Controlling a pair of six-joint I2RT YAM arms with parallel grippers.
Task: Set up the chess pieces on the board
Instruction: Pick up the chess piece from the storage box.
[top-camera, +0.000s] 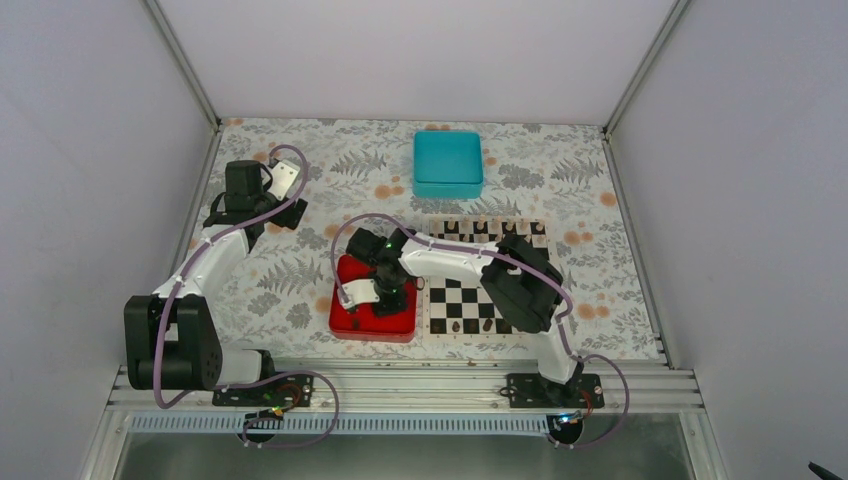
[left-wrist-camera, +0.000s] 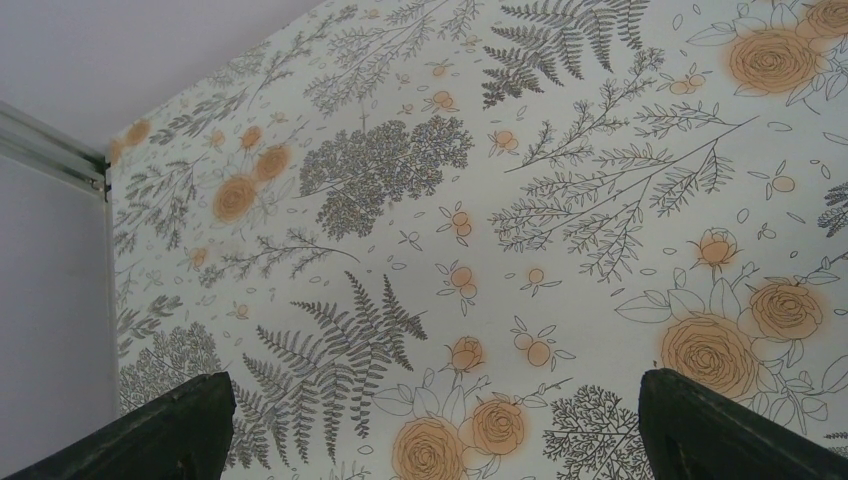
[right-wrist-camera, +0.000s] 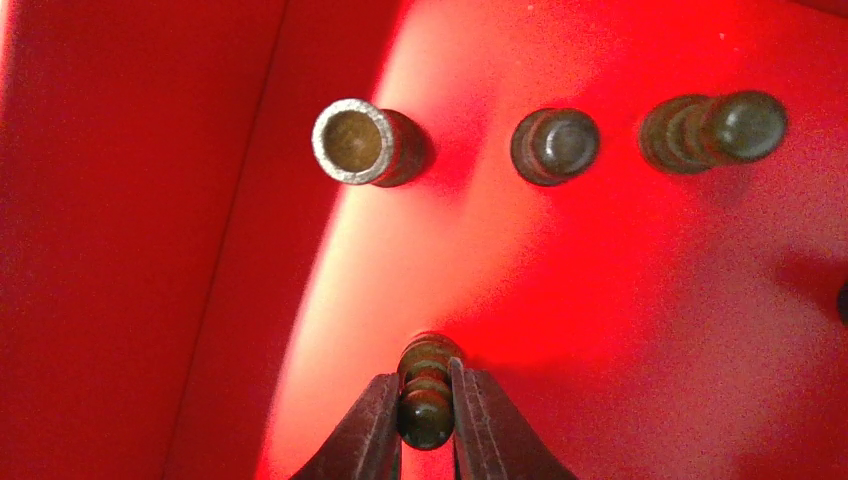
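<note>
My right gripper (right-wrist-camera: 426, 418) is shut on a small dark chess piece (right-wrist-camera: 426, 400) that stands on the floor of the red tray (right-wrist-camera: 120, 250). Three more dark chess pieces stand or lie farther in: one showing a pale-rimmed top (right-wrist-camera: 358, 142), one round-topped (right-wrist-camera: 556, 146), one leaning (right-wrist-camera: 712, 128). From above, the right gripper (top-camera: 385, 300) hangs over the red tray (top-camera: 345, 325), just left of the board (top-camera: 455, 298). Dark pieces stand on the board's near row (top-camera: 456, 326) and pale ones along its far row (top-camera: 480, 228). My left gripper (left-wrist-camera: 430, 440) is open over bare cloth, at the table's far left (top-camera: 280, 200).
A teal square box (top-camera: 448, 163) sits beyond the board at the back. The flowered tablecloth (left-wrist-camera: 560, 200) covers the table, with white walls on three sides. The right arm's elbow (top-camera: 525, 285) hangs over the board's right half.
</note>
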